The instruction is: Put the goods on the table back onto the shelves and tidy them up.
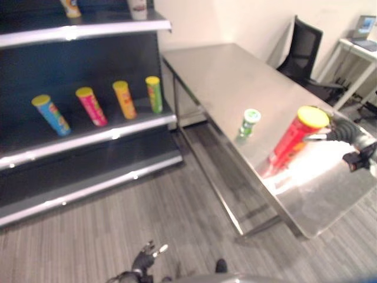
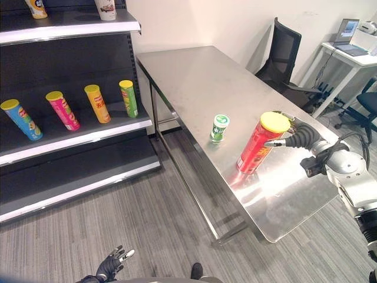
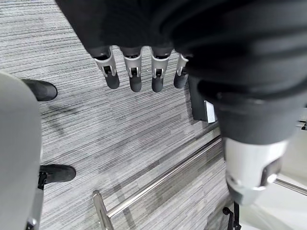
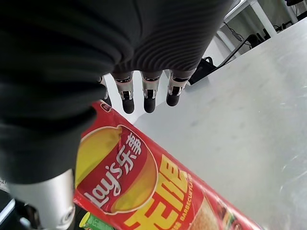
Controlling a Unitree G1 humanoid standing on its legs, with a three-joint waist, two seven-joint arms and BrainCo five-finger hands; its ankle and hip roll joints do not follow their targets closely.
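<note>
Right hand point(image 2: 297, 137) fingers point(image 4: 149, 98) straight and spread around the top of the red chip can point(image 2: 257, 143), thumb on one side of it, fingers on the other; in the right wrist view the can body lies right under the palm with the fingertips clear of it, so an open hand bracketing the can, no closed grip visible. Red chip can stands upright on the steel table point(image 2: 200, 76), yellow lid up, near the table's front right edge. Small green cup point(image 2: 220, 127) stands on the table just to the robot's left of the red can, apart from it. Left hand point(image 2: 112, 262) hangs low over the grey carpet floor point(image 2: 147, 206), fingers point(image 3: 133, 76) straight and relaxed, holding nothing. Shelf unit point(image 2: 70, 141) sits to the left of the table, dark back panel, pale shelf edges. Middle shelf holds four chip cans in a row, all upright: blue can point(image 2: 20, 119), pink can point(image 2: 62, 109), orange can point(image 2: 97, 103), green can point(image 2: 128, 98), spaced apart, not touching. Top shelf carries two more containers point(image 2: 107, 8), cut off by the frame edge, can't tell what they are. Lower shelves bare. Beyond the table's far right: a black office chair point(image 2: 283, 53) and a white desk point(image 2: 347, 59) with a laptop point(image 2: 346, 35) on it.
</note>
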